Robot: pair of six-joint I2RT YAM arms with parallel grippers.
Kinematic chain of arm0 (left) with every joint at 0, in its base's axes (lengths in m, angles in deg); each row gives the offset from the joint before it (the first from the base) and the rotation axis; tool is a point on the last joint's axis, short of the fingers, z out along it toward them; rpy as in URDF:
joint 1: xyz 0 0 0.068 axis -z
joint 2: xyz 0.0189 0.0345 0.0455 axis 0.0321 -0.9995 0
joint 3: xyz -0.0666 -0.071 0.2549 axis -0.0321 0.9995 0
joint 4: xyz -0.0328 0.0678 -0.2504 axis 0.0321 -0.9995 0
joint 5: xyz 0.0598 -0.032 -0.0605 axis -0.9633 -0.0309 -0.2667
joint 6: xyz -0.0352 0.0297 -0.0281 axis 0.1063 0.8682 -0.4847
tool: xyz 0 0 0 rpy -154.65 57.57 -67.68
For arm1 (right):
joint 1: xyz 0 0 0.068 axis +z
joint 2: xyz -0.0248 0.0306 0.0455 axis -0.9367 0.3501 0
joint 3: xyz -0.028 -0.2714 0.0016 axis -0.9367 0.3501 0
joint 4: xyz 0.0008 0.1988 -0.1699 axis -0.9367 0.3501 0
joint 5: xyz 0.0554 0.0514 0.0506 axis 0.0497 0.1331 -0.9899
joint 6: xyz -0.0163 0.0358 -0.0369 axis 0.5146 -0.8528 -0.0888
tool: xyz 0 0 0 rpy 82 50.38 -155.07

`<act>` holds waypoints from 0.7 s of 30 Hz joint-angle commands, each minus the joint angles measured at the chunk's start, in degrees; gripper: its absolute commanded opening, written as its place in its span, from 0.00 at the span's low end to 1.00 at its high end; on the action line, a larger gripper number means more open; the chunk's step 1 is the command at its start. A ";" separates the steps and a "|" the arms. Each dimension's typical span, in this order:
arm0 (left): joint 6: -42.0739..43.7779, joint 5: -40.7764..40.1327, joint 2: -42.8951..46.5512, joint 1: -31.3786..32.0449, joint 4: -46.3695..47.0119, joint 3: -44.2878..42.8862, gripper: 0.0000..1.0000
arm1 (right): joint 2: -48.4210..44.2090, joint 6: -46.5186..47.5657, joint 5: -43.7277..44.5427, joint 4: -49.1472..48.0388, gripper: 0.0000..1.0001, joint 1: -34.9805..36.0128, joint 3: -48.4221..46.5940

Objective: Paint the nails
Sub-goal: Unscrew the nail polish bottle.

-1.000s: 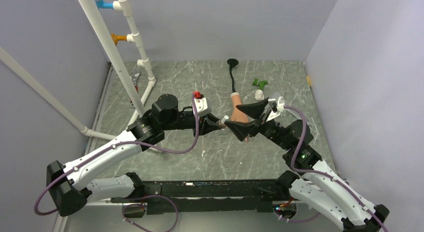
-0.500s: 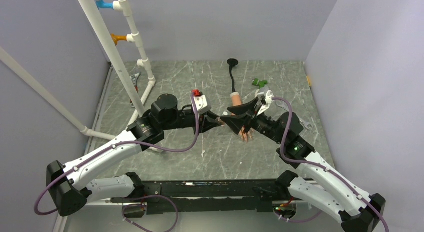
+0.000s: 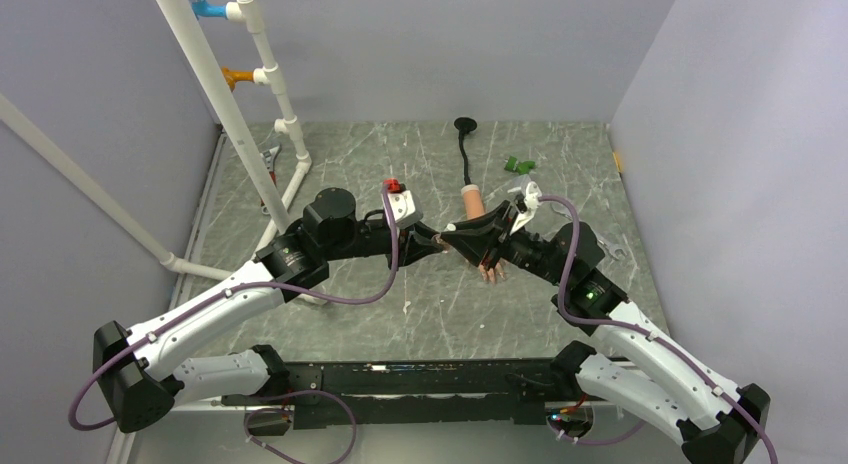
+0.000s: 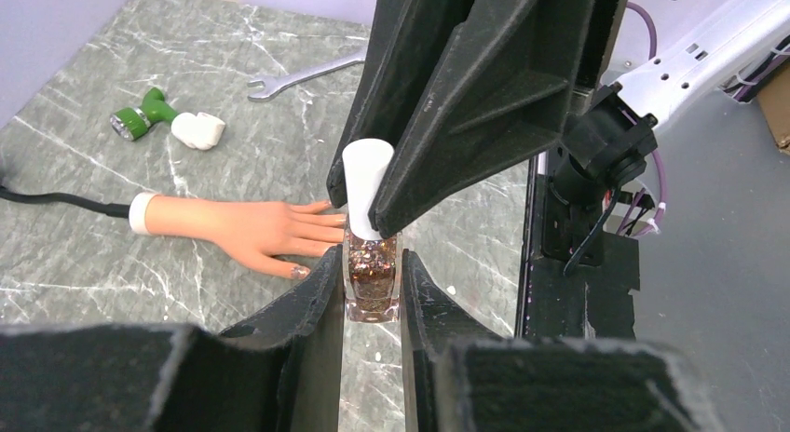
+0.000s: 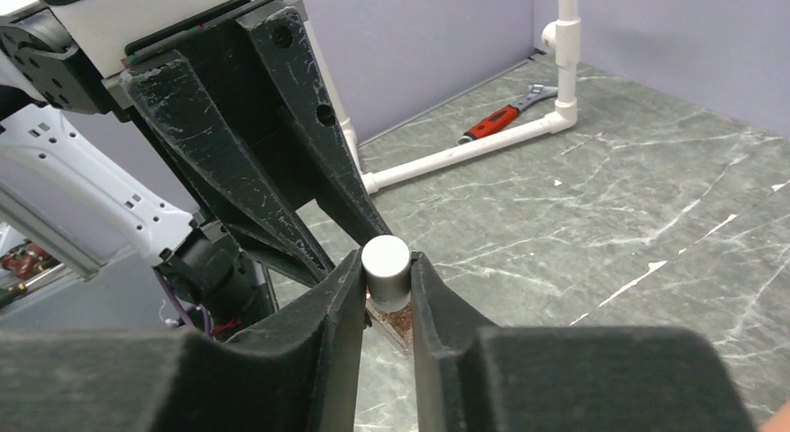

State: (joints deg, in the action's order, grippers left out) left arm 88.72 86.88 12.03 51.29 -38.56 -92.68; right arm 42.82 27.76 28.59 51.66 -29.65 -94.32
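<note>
The peach mannequin hand (image 3: 470, 200) lies flat on the table, fingers toward the arms. In the left wrist view the hand (image 4: 238, 229) shows a glittery thumb nail (image 4: 298, 273); the other nails are hidden behind the bottle and fingers. My left gripper (image 4: 371, 269) is shut on a small bottle (image 4: 371, 281) of brown glitter polish, held upright above the table. Its white cap (image 5: 386, 264) sits between the fingers of my right gripper (image 5: 386, 269), which is shut on it from the side. Both grippers meet over the table, just left of the hand (image 3: 448, 240).
A green-and-white object (image 4: 168, 122) and a silver spanner (image 4: 307, 73) lie beyond the hand. A black cable (image 3: 465, 154) runs from the hand's wrist to the back. A white pipe frame (image 3: 250, 114) and a red-handled wrench (image 5: 503, 117) stand at the left.
My right gripper has swung left over the bottle and closed its jaws on the white cap. The left gripper has held the bottle still.
</note>
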 commanded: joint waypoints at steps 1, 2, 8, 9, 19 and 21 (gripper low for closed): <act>-0.17 -0.19 -0.06 -0.15 2.46 -0.64 0.00 | 0.06 0.43 -3.50 -4.30 0.20 0.32 -0.38; -0.15 -0.03 -0.12 -0.14 2.46 -0.63 0.00 | 0.05 0.40 -3.92 -4.84 0.18 0.36 -0.04; 0.34 0.26 -0.09 -0.18 1.05 -0.88 0.00 | -0.08 1.99 -6.62 -5.60 0.07 0.31 0.82; 0.43 0.43 -0.04 -0.09 0.73 -0.98 0.00 | -0.15 2.47 -7.40 -5.67 0.06 0.32 1.03; 4.68 10.42 -0.14 -0.21 -2.76 -2.55 0.00 | -2.62 8.11 -16.08 -5.12 0.00 0.23 3.57; 5.02 12.61 -0.33 -0.22 -3.23 -2.78 0.00 | -3.00 8.89 -17.24 -4.85 0.00 0.33 3.55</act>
State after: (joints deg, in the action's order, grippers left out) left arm 91.56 93.39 12.05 51.14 -43.43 -92.74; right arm 41.03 34.50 19.06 49.60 -30.05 -90.82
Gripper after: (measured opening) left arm 0.257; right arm 0.196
